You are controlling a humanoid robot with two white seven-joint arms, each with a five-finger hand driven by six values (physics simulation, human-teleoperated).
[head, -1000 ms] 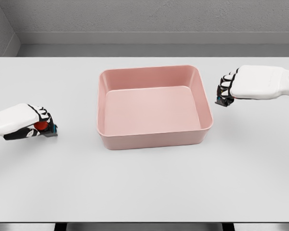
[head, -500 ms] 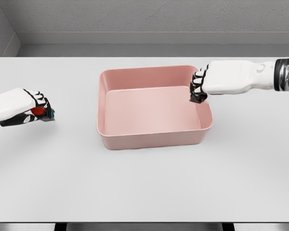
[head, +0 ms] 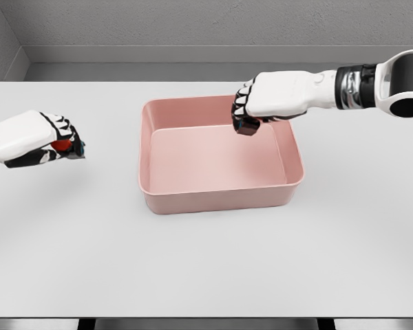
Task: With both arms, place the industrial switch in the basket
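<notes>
Gripping a small dark industrial switch [head: 248,126], our right hand [head: 265,100] had its fingers curled tight around it, the piece showing just below the knuckles. We held it above the back part of the pink basket [head: 213,201], inside the rim and clear of the floor. Our right arm reached in from the right edge across the basket's far right corner. Out to the left, well apart from the basket, our left hand [head: 34,137] was closed on a second switch [head: 63,146], red on top with a dark body and a touch of blue at its edge. We could not tell whether that hand was touching the white table [head: 206,261].
</notes>
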